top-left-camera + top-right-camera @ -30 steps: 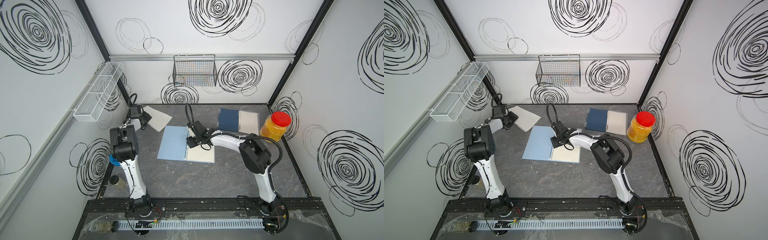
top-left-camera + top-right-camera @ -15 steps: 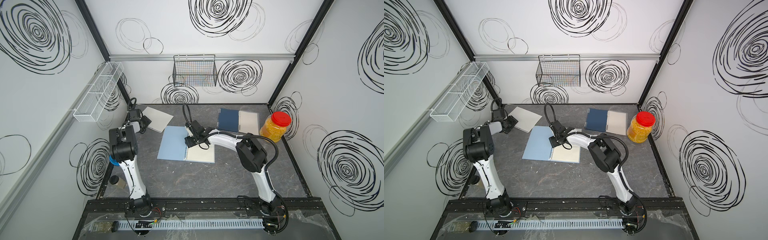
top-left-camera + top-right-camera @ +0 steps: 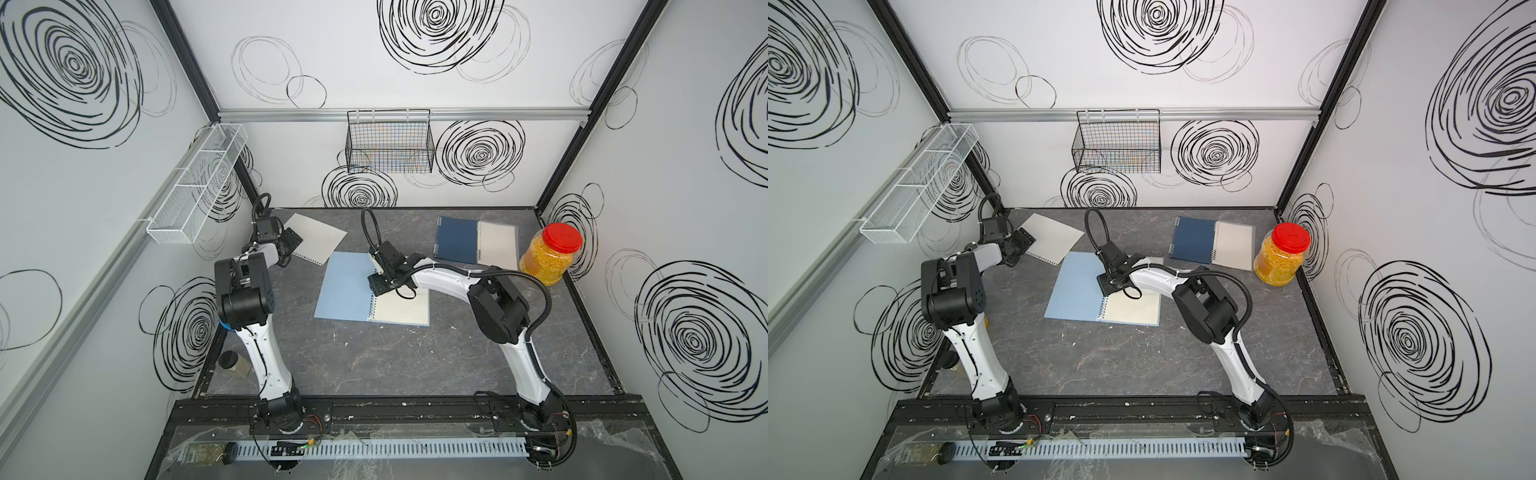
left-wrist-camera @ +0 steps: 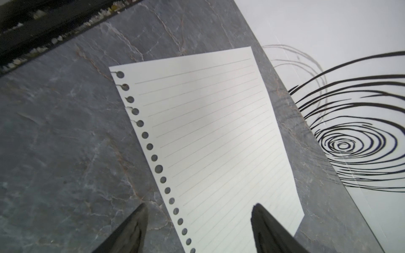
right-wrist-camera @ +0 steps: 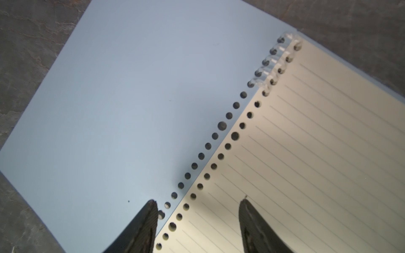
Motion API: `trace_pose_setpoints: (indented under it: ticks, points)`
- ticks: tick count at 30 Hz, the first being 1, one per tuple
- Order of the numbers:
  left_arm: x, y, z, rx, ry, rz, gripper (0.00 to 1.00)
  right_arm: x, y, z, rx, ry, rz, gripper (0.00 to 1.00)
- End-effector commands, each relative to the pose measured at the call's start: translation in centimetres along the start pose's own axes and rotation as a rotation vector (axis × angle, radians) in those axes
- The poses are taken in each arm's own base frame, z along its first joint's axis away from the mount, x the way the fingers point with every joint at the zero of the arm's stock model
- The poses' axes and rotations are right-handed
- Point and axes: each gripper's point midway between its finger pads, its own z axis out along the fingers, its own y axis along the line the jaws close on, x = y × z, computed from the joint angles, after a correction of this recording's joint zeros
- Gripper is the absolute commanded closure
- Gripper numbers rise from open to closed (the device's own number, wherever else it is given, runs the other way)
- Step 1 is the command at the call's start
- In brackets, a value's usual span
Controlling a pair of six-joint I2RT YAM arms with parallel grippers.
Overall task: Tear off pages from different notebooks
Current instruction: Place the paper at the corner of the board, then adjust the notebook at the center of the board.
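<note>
A light blue notebook (image 3: 347, 286) (image 3: 1077, 291) lies open mid-table, its lined pages (image 3: 403, 309) facing up. My right gripper (image 3: 379, 286) (image 5: 197, 206) is open over its spine: one fingertip (image 5: 151, 210) over the blue cover (image 5: 131, 109), the other over the lined page (image 5: 306, 153), with nothing between them. A dark navy notebook (image 3: 455, 240) lies open at the back right. One loose page (image 3: 320, 237) (image 4: 208, 135) lies flat at the back left. My left gripper (image 3: 291, 245) (image 4: 199, 210) is open over its near end and holds nothing.
A yellow-filled jar with a red lid (image 3: 549, 255) stands at the right wall beside the navy notebook. A black wire basket (image 3: 390, 143) hangs on the back wall and a white wire shelf (image 3: 199, 183) on the left wall. A small jar (image 3: 230, 362) sits at the front left.
My left gripper's jaws have opened wider over the loose page, which stays flat in place. My right gripper has stayed over the blue notebook's spine.
</note>
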Motion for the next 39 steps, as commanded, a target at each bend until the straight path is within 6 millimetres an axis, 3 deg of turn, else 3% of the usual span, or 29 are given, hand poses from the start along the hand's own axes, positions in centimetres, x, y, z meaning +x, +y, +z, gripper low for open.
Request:
trace_pose_setpoints:
  ticks: [1,9,20,39]
  points:
    - [-2.0,-1.0,-1.5,0.025,-0.057,0.023,0.22,0.8,-0.3,0.7,0.031,0.038,0.0,0.38]
    - [-1.4,-3.0,-2.3,0.092,-0.041,0.042,0.24,1.2,-0.9,1.3,0.066,0.058,-0.001,0.38]
    - [1.5,-7.1,-3.7,0.188,0.057,0.181,0.26,2.8,-2.2,1.8,0.123,0.099,0.03,0.38]
    - [10.7,-11.8,-5.1,0.254,0.206,0.406,0.27,9.9,-6.2,1.0,0.192,0.228,0.216,0.39]
